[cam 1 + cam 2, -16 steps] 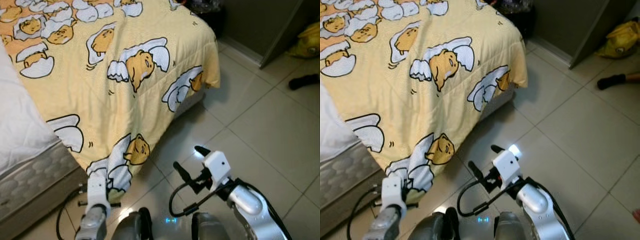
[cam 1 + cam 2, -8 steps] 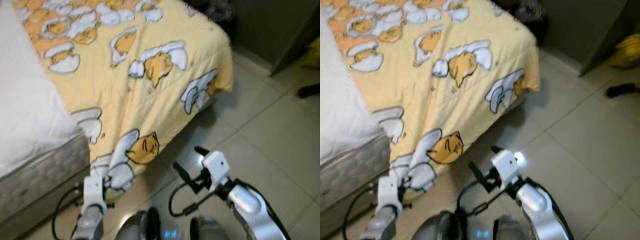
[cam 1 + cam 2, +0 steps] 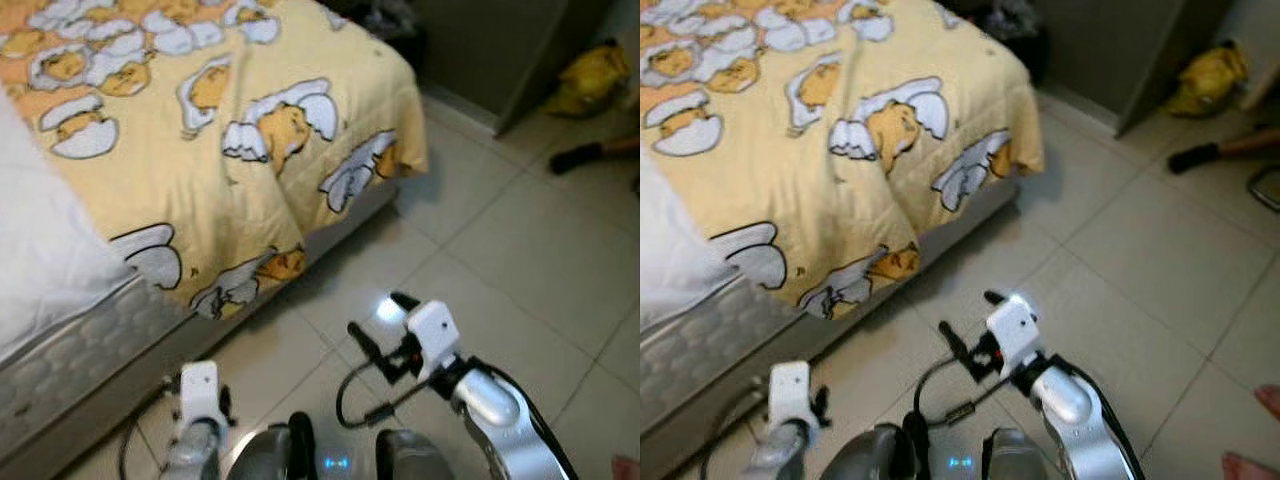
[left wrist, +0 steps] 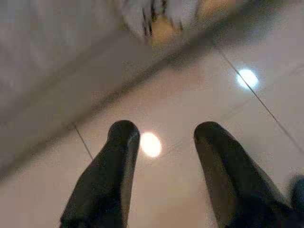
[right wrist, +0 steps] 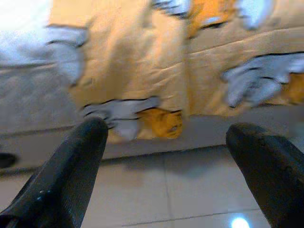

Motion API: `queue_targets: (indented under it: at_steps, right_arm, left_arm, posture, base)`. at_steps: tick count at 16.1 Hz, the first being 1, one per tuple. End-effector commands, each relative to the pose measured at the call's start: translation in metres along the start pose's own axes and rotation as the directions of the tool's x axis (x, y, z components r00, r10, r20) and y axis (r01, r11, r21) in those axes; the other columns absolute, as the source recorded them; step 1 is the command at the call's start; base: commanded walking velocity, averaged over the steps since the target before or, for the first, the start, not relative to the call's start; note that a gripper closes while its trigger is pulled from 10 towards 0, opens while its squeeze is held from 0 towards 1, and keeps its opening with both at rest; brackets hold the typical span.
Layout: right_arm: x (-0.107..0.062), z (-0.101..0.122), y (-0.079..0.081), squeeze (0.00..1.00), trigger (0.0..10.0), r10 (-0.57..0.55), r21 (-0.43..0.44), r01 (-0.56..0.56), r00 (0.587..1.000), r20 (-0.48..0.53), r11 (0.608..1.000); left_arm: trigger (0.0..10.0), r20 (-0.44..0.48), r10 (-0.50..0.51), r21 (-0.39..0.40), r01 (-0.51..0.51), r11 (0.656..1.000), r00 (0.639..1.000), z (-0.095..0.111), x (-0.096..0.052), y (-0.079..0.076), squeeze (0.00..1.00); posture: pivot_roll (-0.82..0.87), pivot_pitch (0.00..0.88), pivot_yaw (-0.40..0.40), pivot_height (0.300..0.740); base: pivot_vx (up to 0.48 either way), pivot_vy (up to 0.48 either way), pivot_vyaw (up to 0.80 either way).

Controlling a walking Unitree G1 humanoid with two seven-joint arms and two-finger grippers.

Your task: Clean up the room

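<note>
Blanket (image 3: 230, 150) hem now lifted clear of left end effector (image 4: 164, 142), hanging up the mattress side; left end effector open over bare floor (image 3: 520, 250), about as high as before.

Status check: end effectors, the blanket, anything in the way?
Left end effector open over floor tiles, right end effector open, both empty. Yellow blanket drapes over bed edge. Yellow bag by wall.

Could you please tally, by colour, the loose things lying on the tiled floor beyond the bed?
Yellow: 1, a crumpled bag-like thing by the dark wall.
Black: 1, a dark thing on the tiles; what it is I cannot tell.
Total: 2
</note>
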State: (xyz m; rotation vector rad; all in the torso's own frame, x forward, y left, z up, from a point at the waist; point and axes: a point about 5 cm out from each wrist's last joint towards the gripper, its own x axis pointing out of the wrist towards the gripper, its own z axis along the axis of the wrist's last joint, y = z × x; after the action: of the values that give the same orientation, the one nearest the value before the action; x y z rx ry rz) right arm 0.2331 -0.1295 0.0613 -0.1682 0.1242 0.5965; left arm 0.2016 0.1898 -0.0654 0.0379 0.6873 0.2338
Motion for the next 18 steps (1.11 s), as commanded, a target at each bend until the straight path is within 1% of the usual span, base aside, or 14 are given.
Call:
queue_targets:
  at_steps: [1,3,4,5,6,8,9,10,11,12,13,15,18]
  right_arm:
    - [0.001,-0.001,-0.009,0.00,10.0,-0.074,-0.002,0.074,0.997,0.005,0.997]
    - [0.004,0.002,-0.021,0.00,10.0,-0.188,0.018,0.188,0.982,0.018,0.982]
    - [0.010,0.011,-0.029,0.00,10.0,-0.269,0.039,0.267,0.962,0.056,0.963]
    - [0.016,0.016,-0.034,0.00,10.0,-0.310,0.055,0.307,0.947,0.081,0.950]
    - [0.020,0.019,-0.040,0.00,10.0,-0.344,0.067,0.339,0.934,0.097,0.939]
    - [0.027,0.020,-0.046,0.00,10.0,-0.366,0.066,0.361,0.925,0.104,0.930]
    - [0.034,0.023,-0.050,0.00,10.0,-0.374,0.068,0.369,0.920,0.116,0.927]
    - [0.040,0.026,-0.052,0.00,10.0,-0.379,0.069,0.373,0.917,0.122,0.925]
    - [0.044,0.028,-0.053,0.00,10.0,-0.378,0.070,0.372,0.917,0.128,0.926]
    - [0.047,0.029,-0.053,0.00,10.0,-0.368,0.076,0.361,0.920,0.133,0.929]
    - [0.049,0.029,-0.055,0.00,10.0,-0.365,0.072,0.358,0.921,0.133,0.931]
    - [0.053,0.030,-0.057,0.00,10.0,-0.362,0.067,0.356,0.922,0.135,0.932]
    - [0.059,0.030,-0.059,0.00,10.0,-0.350,0.056,0.346,0.926,0.139,0.937]
  left_arm:
    - [10.0,0.068,0.030,0.027,-0.032,0.999,0.997,0.008,0.001,0.006,0.00]
    - [10.0,0.207,0.039,0.054,-0.052,0.997,0.978,0.030,0.001,0.009,0.00]
    - [10.0,0.366,0.055,0.008,-0.062,0.998,0.929,0.062,-0.003,0.014,0.00]
    - [10.0,0.458,0.066,-0.034,-0.057,0.998,0.886,0.085,-0.008,0.015,0.00]
    - [10.0,0.555,0.088,-0.069,-0.060,0.996,0.828,0.110,-0.018,0.016,0.00]
    - [10.0,0.634,0.086,-0.096,-0.032,0.995,0.768,0.134,-0.028,0.012,0.00]
    - [10.0,0.673,0.087,-0.104,-0.022,0.994,0.735,0.148,-0.031,0.010,0.00]
    - [10.0,0.682,0.074,-0.091,-0.017,0.996,0.728,0.154,-0.032,0.008,0.00]
    - [10.0,0.682,0.065,-0.079,-0.015,0.997,0.729,0.156,-0.032,0.007,0.00]
    - [10.0,0.672,0.065,-0.079,-0.016,0.997,0.737,0.157,-0.032,0.007,0.00]
    - [10.0,0.657,0.070,-0.091,-0.013,0.996,0.750,0.157,-0.031,0.006,0.00]
    - [10.0,0.642,0.066,-0.089,-0.011,0.996,0.764,0.157,-0.029,0.004,0.00]
    - [10.0,0.624,0.078,-0.100,-0.020,0.995,0.778,0.159,-0.027,0.001,0.00]
  posture:
    - [-0.17,0.144,0.111,0.740]
    - [-0.16,0.117,0.117,0.740]
    - [-0.13,0.063,0.123,0.740]
    - [-0.12,0.031,0.123,0.740]
    - [-0.11,0.007,0.121,0.740]
    - [-0.09,0.000,0.117,0.740]
    - [-0.08,0.000,0.115,0.740]
    - [-0.08,0.000,0.114,0.740]
    - [-0.08,0.000,0.115,0.740]
    - [-0.08,0.000,0.115,0.740]
    - [-0.09,0.000,0.115,0.740]
    - [-0.10,0.000,0.118,0.740]
    - [-0.10,0.000,0.119,0.740]
  base:
    - [0.000,0.000,0.00]
    - [0.000,0.000,0.00]
    - [0.000,0.000,0.00]
    - [0.000,0.000,0.00]
    - [0.000,0.000,0.00]
    - [0.000,0.000,0.00]
    - [0.000,0.000,0.00]
    - [0.000,0.352,0.00]
    - [0.000,0.465,0.00]
    - [0.270,0.000,0.65]
    - [0.472,0.000,0.74]
    - [0.465,0.000,0.70]
    - [0.467,0.000,0.66]
